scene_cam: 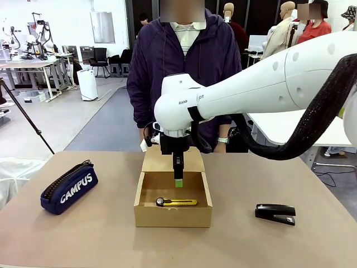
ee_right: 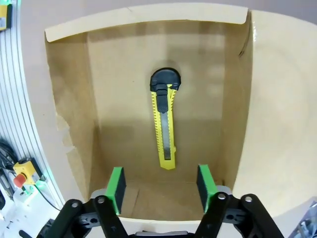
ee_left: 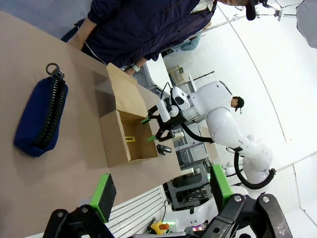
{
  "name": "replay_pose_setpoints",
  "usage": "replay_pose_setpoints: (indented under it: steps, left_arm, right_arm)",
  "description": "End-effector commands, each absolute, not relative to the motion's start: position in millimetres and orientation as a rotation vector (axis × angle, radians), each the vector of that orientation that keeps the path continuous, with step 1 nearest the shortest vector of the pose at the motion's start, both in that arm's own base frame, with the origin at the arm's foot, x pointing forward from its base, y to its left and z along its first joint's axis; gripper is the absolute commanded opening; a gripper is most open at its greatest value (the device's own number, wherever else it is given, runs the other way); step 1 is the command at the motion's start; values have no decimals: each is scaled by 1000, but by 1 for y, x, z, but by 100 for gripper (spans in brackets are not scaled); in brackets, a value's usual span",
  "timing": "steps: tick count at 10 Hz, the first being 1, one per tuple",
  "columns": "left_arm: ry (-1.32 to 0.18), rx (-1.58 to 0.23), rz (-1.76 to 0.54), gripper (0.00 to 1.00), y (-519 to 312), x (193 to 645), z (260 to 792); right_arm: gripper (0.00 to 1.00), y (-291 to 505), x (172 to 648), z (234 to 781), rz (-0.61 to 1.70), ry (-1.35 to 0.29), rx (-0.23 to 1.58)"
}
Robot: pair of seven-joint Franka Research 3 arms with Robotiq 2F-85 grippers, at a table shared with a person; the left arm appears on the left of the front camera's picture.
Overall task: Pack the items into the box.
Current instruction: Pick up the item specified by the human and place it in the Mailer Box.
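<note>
Front view: white right arm's claw [scene_cam: 178, 181] is hanging over the open brown cardboard box [scene_cam: 173, 215], fingers pointing straight down, tips just inside the rim. Right wrist view is showing the green pads spread wide and pinching nothing. Slim yellow-and-black utility knife [ee_right: 164, 124] is lying flat on the box floor beneath them, touching neither pad. Reading that item as packed.

Small black desk stapler [scene_cam: 275, 213] is sitting on the tan tabletop [scene_cam: 312, 184], outside the box and apart from its right wall, toward the tabletop's right edge. Its long axis is running roughly parallel to the near edge, the same way the knife is lying.

Left claw [ee_left: 161, 191] is hovering high over the left side, also spread and empty, with the navy blue zip pencil case [scene_cam: 70, 188] and the box lying between it and the stapler.

Judging: the right claw is the nearer one. The stapler is lying to its right and slightly nearer the near edge. The pads are already opening across that axis, so little wrist turn should be needed.
</note>
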State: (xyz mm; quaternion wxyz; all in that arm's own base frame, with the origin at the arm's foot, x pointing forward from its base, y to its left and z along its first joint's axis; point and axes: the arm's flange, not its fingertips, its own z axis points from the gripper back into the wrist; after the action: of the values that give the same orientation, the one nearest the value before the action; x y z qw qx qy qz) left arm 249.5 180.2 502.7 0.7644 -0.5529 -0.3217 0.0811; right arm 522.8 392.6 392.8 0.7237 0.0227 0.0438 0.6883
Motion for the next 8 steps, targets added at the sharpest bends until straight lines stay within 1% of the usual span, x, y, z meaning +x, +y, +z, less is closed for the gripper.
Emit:
replay_pose_setpoints:
  steps: [1,2,3,4,5,6,7,8]
  left_arm:
    - [-716,-1216,170,100,180,250,505]
    - [-716,-1216,170,100,180,250,505]
    - [-716,-1216,170,100,180,250,505]
    - [-716,-1216,170,100,180,250,505]
    - [-716,-1216,170,100,180,250,505]
    - [-716,-1216,170,100,180,250,505]
    - [-716,-1216,170,100,180,250,505]
    - [-716,-1216,170,100,180,250,505]
  right_arm:
    - [100,385,513,398,1504,86,59]
    - [100,376,508,412,1466,128,141]
    - [100,353,495,438,1399,198,248]
    - [100,317,475,471,1291,282,334]
    - [100,265,446,509,1129,289,466]
    - [100,218,422,536,959,212,549]
    - [100,168,401,555,812,158,670]
    - [100,117,381,565,667,104,794]
